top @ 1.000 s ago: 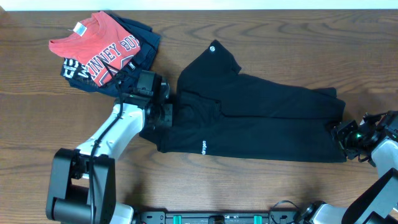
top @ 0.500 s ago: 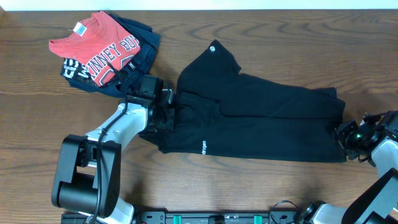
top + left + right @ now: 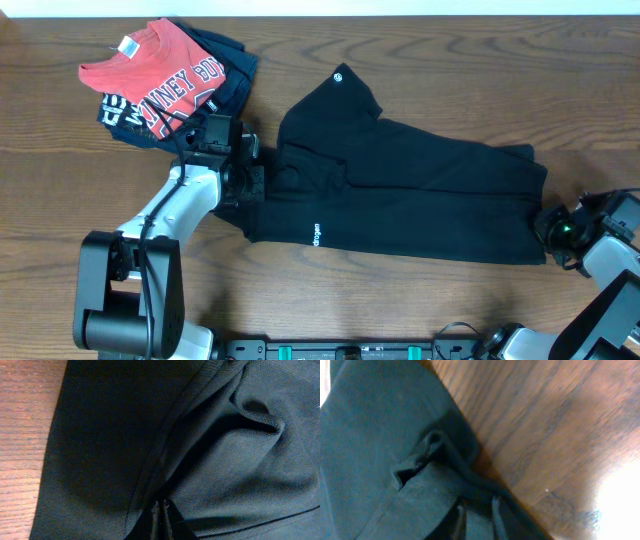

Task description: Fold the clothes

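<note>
Left claw (image 3: 264,180): closed together on a thin fold at the 9 o'clock edge of the black T-shirt (image 3: 420,190); in the left wrist view the tips (image 3: 160,516) meet with cloth pinched between them
Black T-shirt: lies partly doubled over itself across the middle of the table (image 3: 420,40), running from the centre out toward 3 o'clock, with a small white logo (image 3: 341,76) on the flap at its 11 o'clock end
Right claw (image 3: 548,228): closing on the bunched corner at the shirt's 4 o'clock end; the right wrist view shows a ridge of fabric running into the fingers (image 3: 495,512)
Handling: expect light, limp knit that sags, drags on the wood and wrinkles under any pull; nothing fragile, but layers will likely slide over each other
Where to hold: take hems and corners, as you are doing now, and keep both ends taut so the panel lifts flat
Hidden: the left arm covers part of the shirt's 9 o'clock edge; black on black hides where sleeves and layers end; you cannot tell how many layers each claw has
</note>
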Controlling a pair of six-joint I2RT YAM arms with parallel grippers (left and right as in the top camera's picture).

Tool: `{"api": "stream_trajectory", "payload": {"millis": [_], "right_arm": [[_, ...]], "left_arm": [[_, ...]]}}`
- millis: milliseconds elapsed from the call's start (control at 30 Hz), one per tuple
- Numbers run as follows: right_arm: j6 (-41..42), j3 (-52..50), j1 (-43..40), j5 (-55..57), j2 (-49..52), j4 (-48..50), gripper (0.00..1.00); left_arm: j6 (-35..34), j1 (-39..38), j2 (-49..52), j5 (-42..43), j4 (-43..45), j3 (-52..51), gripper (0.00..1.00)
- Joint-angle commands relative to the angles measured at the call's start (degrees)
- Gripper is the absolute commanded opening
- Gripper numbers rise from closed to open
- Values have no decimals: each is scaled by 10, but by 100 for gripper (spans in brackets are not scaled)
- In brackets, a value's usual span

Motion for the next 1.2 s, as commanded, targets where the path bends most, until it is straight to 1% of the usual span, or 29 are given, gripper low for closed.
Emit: {"api": "stream_trajectory", "payload": {"millis": [0,100,267,400,500,533,567,600,700,733,867,933,967,1000,1067,1133,1167], "right_arm": [[17,-23,-2,62,2,-2,11],[37,-24,-4,108,2,-8,7],[75,-21,-32,111,2,-13,1],[77,-15,-53,98,1,-14,1],[77,-12,-56,98,0,-16,1],[77,-11,-56,95,0,-17,1],[77,-11,-56,93,0,-17,1],[77,-11,-56,91,0,-17,1],[73,-7,-56,73,-3,-17,2],[63,-3,-56,55,-6,-17,3],[44,19,-56,-18,-26,-25,6],[45,41,-56,-45,-42,-53,7],[44,53,-55,-59,-50,-66,7],[42,66,-53,-75,-57,-79,8],[15,91,-48,-120,-70,-94,8],[-18,118,-35,-159,-81,-112,8],[-20,131,-27,-161,-85,-123,8]], "left_arm": [[6,3,-7,-10,-7,12,6],[6,3,-7,-10,-7,12,6],[6,3,-7,-10,-9,12,6],[6,3,-7,-10,-9,12,6],[6,3,-7,-10,-10,12,10],[6,3,-8,-10,-12,13,15],[6,3,-8,-10,-14,13,17],[6,3,-9,-10,-19,13,26],[6,3,-18,-10,-29,16,46],[6,3,-24,-10,-37,19,56],[6,3,-67,-10,-68,40,58],[6,3,-97,-9,-75,52,58],[5,3,-111,-5,-76,56,57],[6,3,-125,5,-76,62,52],[6,3,-145,31,-78,76,47],[6,3,-153,55,-83,95,47],[6,2,-152,65,-85,106,47]]}}
